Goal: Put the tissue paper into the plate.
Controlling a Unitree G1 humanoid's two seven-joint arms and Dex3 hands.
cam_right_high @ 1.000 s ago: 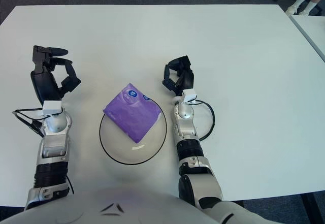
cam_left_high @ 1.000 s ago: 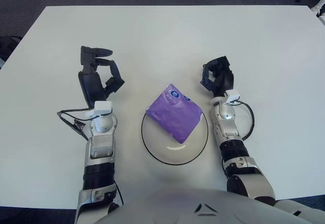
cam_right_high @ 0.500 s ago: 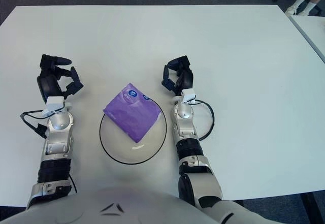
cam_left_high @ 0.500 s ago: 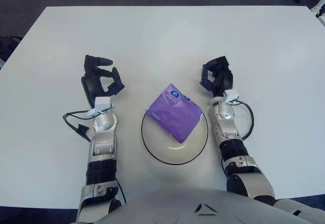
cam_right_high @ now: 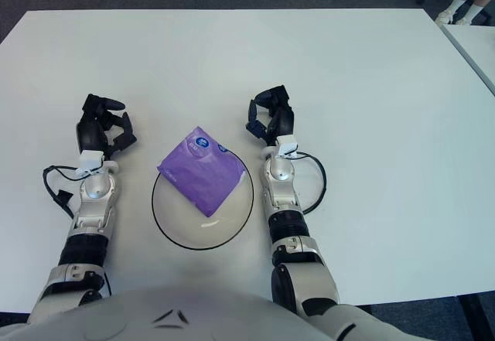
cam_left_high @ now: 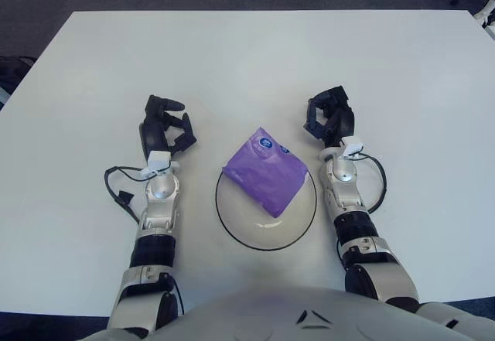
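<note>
A purple tissue pack (cam_left_high: 265, 171) lies in the white plate (cam_left_high: 267, 233) with a dark rim, its upper corner reaching over the plate's far edge. My left hand (cam_left_high: 164, 127) rests on the table to the left of the plate, fingers curled and holding nothing. My right hand (cam_left_high: 330, 115) rests on the table to the right of the plate, fingers curled and empty. Neither hand touches the pack or the plate.
The white table (cam_left_high: 255, 55) stretches wide beyond the plate. Black cables loop beside each wrist, at the left (cam_left_high: 120, 194) and at the right (cam_left_high: 380, 179). Dark carpet lies past the table's far edge.
My left hand has drawn back toward me and a little rightward, and its fingers have curled in. The right hand and the tissue pack have not moved.
</note>
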